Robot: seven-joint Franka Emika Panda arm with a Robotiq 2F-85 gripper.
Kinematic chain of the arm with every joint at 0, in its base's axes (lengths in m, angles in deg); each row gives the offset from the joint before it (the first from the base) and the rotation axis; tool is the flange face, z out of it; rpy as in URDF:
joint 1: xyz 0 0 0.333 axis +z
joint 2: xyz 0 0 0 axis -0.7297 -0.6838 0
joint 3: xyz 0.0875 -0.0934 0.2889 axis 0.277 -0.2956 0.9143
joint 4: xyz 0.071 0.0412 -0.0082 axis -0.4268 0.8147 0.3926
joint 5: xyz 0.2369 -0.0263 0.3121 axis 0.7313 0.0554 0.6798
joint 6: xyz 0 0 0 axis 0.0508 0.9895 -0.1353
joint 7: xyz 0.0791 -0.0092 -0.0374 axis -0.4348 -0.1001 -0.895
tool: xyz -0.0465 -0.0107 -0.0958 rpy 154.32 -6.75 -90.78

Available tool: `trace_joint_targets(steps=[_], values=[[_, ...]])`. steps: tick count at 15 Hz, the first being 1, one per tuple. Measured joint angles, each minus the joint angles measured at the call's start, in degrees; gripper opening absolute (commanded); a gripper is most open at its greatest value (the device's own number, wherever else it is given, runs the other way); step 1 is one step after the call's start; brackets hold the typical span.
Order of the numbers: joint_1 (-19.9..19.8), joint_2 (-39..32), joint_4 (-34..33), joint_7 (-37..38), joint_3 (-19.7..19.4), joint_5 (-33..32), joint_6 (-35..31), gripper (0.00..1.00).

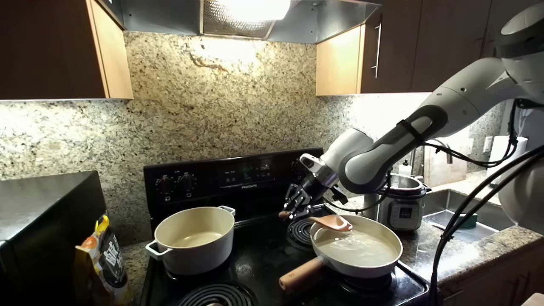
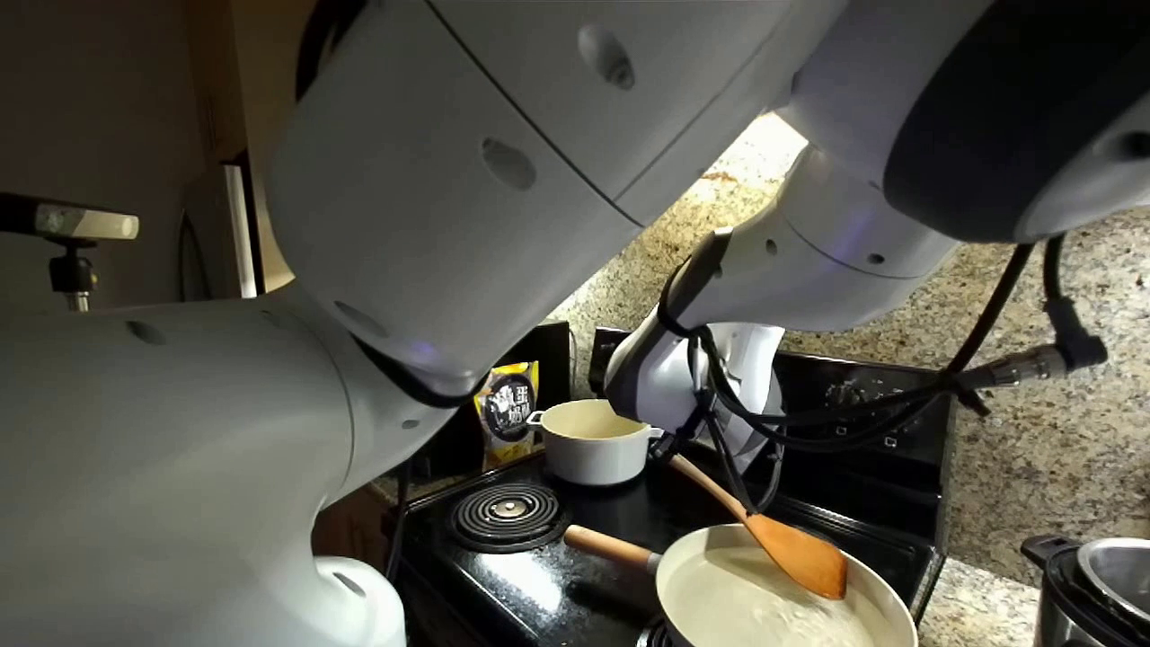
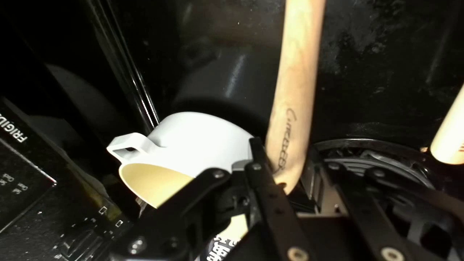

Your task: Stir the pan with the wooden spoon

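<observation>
The pan [image 1: 361,270] sits on the stove's front burner in an exterior view and holds cloudy pale liquid. It also shows in an exterior view [image 2: 680,575]. Its thick handle [image 1: 301,272] points away from the spoon's bowl. The wooden spoon [image 1: 332,222] slants down, its bowl over the pan's inside near the rim; it shows in an exterior view too [image 2: 795,553]. I cannot tell whether the bowl touches the liquid. My gripper [image 1: 293,209] is shut on the spoon's handle end. In the wrist view the fingers [image 3: 285,150] stand on both sides of the handle [image 3: 299,72].
The deep two-handled pot [image 1: 195,242] stands on the stove's back left burner, also in an exterior view [image 2: 593,458]. A bare coil burner [image 2: 508,514] lies in front of it. A steel cooker [image 1: 399,208] stands beside the stove. A yellow and black bag [image 1: 108,263] stands left.
</observation>
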Motion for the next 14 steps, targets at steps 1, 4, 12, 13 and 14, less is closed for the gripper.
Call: trace_joint_targets(steps=[1, 4, 12, 13, 14], values=[[0.05, -0.94, -1.05, -0.53, 1.18, 0.03, 2.82, 0.12], [1.16, -3.24, -2.77, -4.14, 2.19, 2.85, 6.88, 0.12], [4.06, -4.88, 0.60, -9.66, -1.38, 9.27, -2.14, 0.12], [4.07, -4.53, 2.20, -9.58, -2.35, 9.27, -5.96, 0.12], [4.07, -4.20, 3.91, -9.56, -3.46, 9.27, -9.91, 0.12]])
